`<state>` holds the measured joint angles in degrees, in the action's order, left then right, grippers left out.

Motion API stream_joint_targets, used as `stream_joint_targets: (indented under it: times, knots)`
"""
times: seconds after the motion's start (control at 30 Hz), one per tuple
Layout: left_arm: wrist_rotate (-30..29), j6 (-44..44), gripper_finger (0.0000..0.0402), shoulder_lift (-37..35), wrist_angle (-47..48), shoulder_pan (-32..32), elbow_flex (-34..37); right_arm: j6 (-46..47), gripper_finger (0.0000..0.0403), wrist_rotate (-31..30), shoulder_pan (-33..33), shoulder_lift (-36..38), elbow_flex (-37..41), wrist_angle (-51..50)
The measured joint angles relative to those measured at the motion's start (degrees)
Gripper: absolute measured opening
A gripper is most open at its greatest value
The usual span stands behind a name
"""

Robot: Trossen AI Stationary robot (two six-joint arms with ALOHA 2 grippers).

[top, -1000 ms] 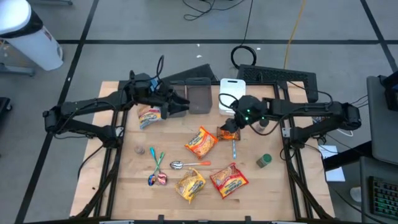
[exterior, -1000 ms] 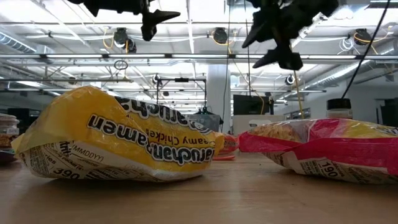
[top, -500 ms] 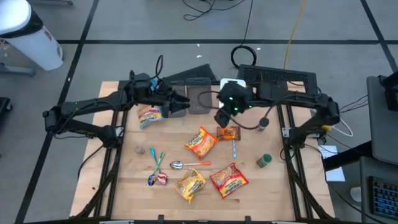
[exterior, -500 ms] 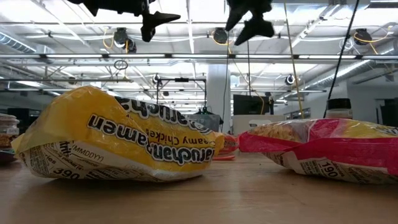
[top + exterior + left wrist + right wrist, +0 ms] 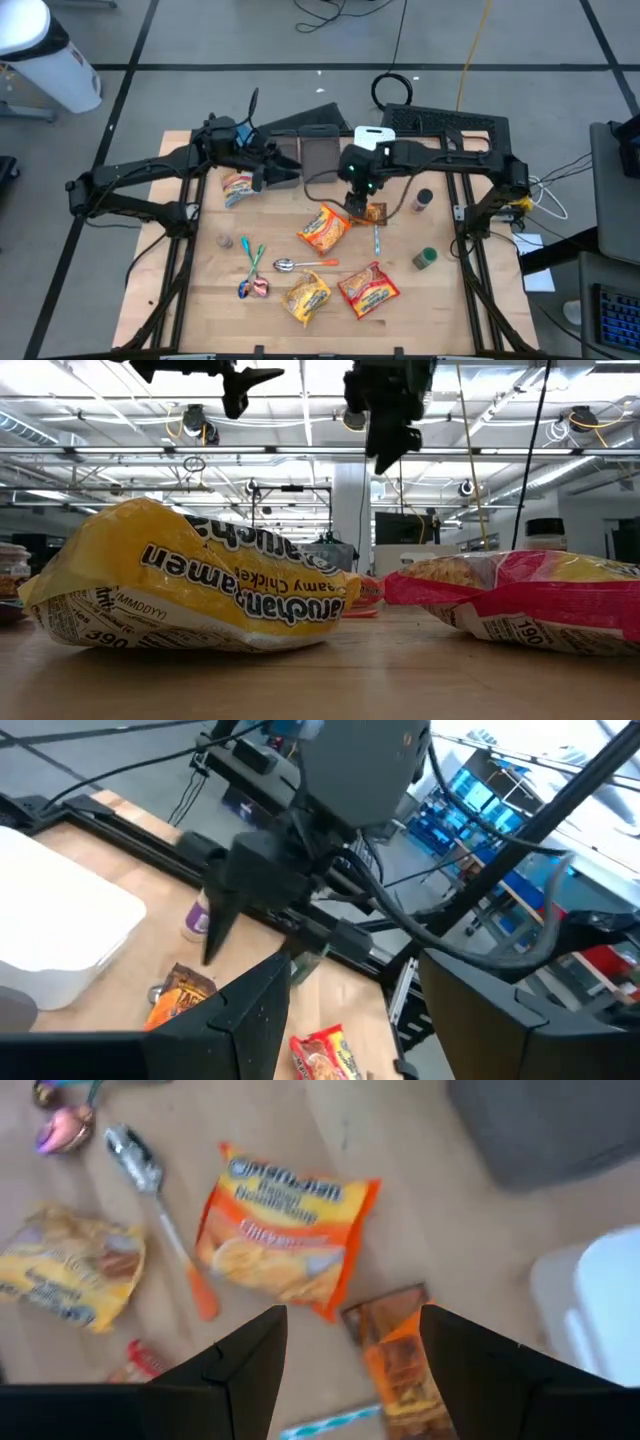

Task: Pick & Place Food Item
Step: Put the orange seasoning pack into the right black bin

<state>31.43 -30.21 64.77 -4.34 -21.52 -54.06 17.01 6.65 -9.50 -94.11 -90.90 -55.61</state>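
High view: I saw the orange ramen packet [image 5: 323,229] lying flat mid-table, long axis diagonal, one end toward the grey bin [image 5: 320,156]. Right gripper [image 5: 355,196] hovered just above its upper-right corner beside the small brown snack packet [image 5: 372,213], fingers apart, holding nothing. Left gripper [image 5: 283,173] waited open, empty, near the bin.

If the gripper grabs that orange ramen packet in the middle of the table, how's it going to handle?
The orange ramen packet lies flat with crinkled ends, so its wrapper will likely flex and crackle while the block inside stays stiff. It looks light for its size. The glossy film may be slippery, and a hard squeeze could probably crack the noodles.
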Motion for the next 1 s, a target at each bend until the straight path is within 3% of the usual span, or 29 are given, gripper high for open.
stream_joint_targets:
  times: [0.33,0.7,1.0]
  knots:
    - [-0.7,0.5,0.0232,-0.1,0.3,0.0,0.0,17.6,0.0224,0.9,1.9,10.1,19.3,7.0]
    - [-0.9,0.2,0.0232,-0.1,0.3,0.0,0.0,44.9,0.0224,-2.5,8.5,25.6,45.0,31.4]
    - [-1.0,0.1,0.0232,-0.1,0.3,0.0,0.0,54.4,0.0224,-6.9,10.8,32.0,53.2,33.3]
